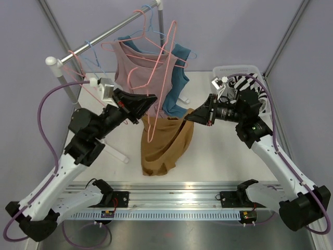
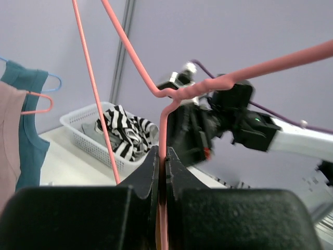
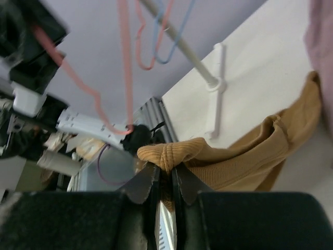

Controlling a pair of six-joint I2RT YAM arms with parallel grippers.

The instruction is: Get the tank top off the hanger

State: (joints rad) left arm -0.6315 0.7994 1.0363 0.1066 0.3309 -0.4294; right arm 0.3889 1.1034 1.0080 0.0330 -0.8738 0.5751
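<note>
- The left gripper (image 2: 162,156) has its black jaws pinched tight on the thin pink wire of the hanger (image 2: 223,80), which it holds tilted up off the table.
- The right gripper (image 3: 165,173) has its jaws nearly together, nipping a bunched strap of the tank top (image 1: 165,143).
- The tank top is a mustard ribbed knit. It hangs from that pinch between the two arms, and its lower part is crumpled on the smooth white table (image 1: 218,156).
- Seen from above, the hanger's lower end overlaps the top's upper edge.
- Behind, a metal rail (image 1: 104,36) carries a dusty-pink top (image 1: 138,65) and a teal top (image 1: 177,83).
- A white slatted basket (image 1: 234,68) holds black-and-white striped cloth (image 1: 240,82).
</note>
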